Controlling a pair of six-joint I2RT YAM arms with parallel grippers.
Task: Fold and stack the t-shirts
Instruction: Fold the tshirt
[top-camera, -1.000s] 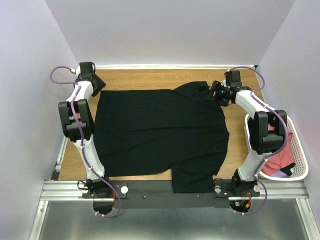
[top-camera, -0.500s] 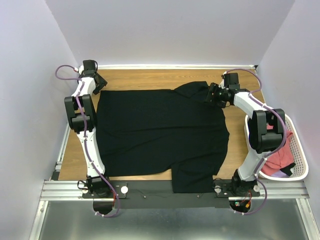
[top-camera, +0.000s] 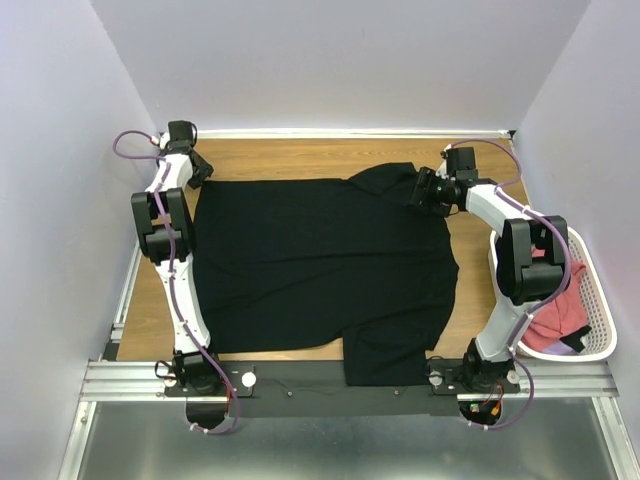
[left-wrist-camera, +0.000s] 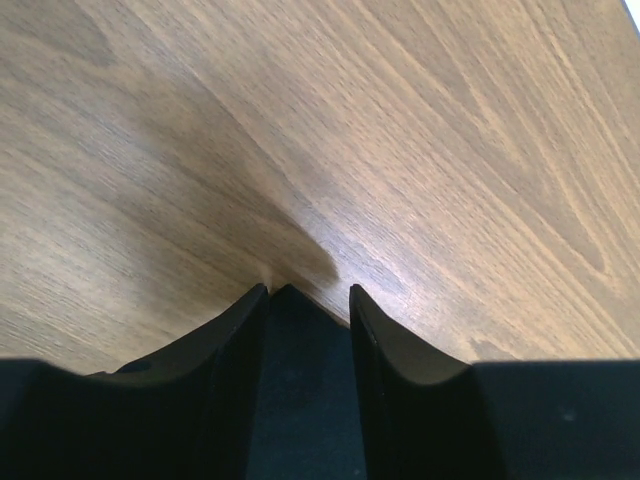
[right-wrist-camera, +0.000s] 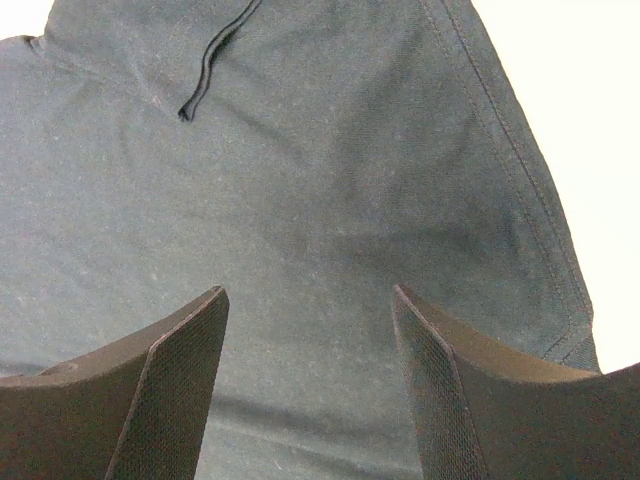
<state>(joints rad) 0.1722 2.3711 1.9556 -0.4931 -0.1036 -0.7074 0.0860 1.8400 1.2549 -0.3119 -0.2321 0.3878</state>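
A large black t-shirt (top-camera: 320, 260) lies spread flat over the wooden table (top-camera: 290, 155), its collar (top-camera: 385, 178) at the right side. My left gripper (top-camera: 199, 171) is low at the shirt's far left corner. In the left wrist view that corner (left-wrist-camera: 300, 380) lies between my left gripper's (left-wrist-camera: 305, 293) fingers, which stand a little apart around it. My right gripper (top-camera: 423, 192) hovers over the shirt's far right part, beside the far sleeve. In the right wrist view my right gripper (right-wrist-camera: 310, 290) is wide open above the black cloth (right-wrist-camera: 300, 150), holding nothing. Salmon-red t-shirts (top-camera: 558, 318) lie bunched in the basket.
A white mesh basket (top-camera: 603, 330) stands off the table's right edge, next to the right arm. One part of the black shirt (top-camera: 385, 360) hangs over the near edge onto the black rail. Purple walls close in the left, back and right.
My left gripper's fingers have narrowed around the shirt's far left corner, and the left arm has shifted slightly. My right gripper has edged a little left over the shirt, still open.
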